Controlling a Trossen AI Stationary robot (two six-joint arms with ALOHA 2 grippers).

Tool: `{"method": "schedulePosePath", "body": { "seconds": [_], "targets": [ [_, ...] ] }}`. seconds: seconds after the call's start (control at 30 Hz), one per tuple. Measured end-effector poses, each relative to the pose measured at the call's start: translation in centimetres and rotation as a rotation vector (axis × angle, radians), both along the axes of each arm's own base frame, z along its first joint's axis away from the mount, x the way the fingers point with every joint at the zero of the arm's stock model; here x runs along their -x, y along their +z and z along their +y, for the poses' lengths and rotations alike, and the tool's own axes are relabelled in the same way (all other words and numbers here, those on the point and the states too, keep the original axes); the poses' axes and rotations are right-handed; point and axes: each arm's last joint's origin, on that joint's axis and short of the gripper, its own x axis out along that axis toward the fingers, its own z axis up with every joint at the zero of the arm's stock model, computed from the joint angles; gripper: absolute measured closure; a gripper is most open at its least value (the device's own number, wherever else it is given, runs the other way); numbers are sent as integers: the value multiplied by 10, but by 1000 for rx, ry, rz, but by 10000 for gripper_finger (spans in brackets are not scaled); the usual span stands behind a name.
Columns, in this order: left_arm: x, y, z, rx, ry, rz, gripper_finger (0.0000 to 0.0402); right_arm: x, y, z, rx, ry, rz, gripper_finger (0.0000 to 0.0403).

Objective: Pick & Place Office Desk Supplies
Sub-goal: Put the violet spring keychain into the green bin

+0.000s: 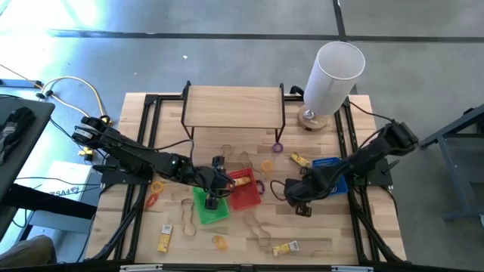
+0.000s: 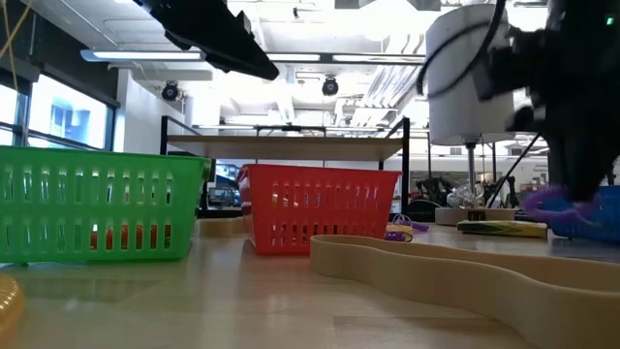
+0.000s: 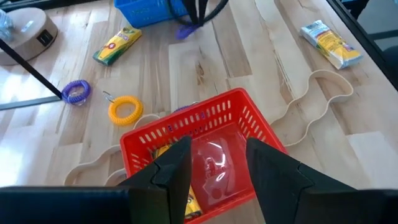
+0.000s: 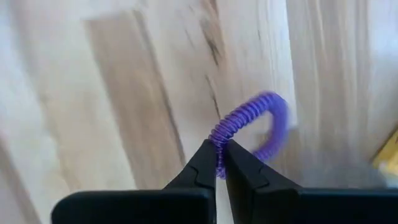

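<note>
Red basket (image 1: 246,193) and green basket (image 1: 211,205) crowd the table's (image 1: 325,234) middle.

A wooden table (image 1: 318,230) carries a green basket (image 1: 212,208) beside a red basket (image 1: 246,193), a blue tray (image 1: 333,170), tan bands (image 1: 257,230), yellow packets (image 1: 285,248), coloured rings (image 1: 266,165), a small shelf (image 1: 231,106) and a white cylinder (image 1: 333,75)

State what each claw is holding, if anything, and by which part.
The right claw pinches a purple coil ring by one side of its loop. The left claw, open above the red basket, holds nothing.
</note>
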Motion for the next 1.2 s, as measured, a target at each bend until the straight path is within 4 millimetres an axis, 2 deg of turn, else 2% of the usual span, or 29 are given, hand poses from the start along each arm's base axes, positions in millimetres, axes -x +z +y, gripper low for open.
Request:
{"method": "schedulePosePath", "body": {
  "seconds": [0.3,0.47,0.57,0.73,1.2],
  "targets": [
    [-5,4,9,9,27,-48,256,-21,23,18,-92,268,-368,398],
    [-13,7,4,16,-147,-124,256,-33,31,20,-95,387,-517,398],
    [-23,2,-1,11,-238,-172,256,-38,35,18,-80,425,-579,398],
    [-36,-13,-5,-40,-289,-203,256,-44,39,15,-97,453,-642,398],
    [-55,-33,-8,-53,-271,-262,256,-51,47,16,-85,532,-753,398]
  ]
}}
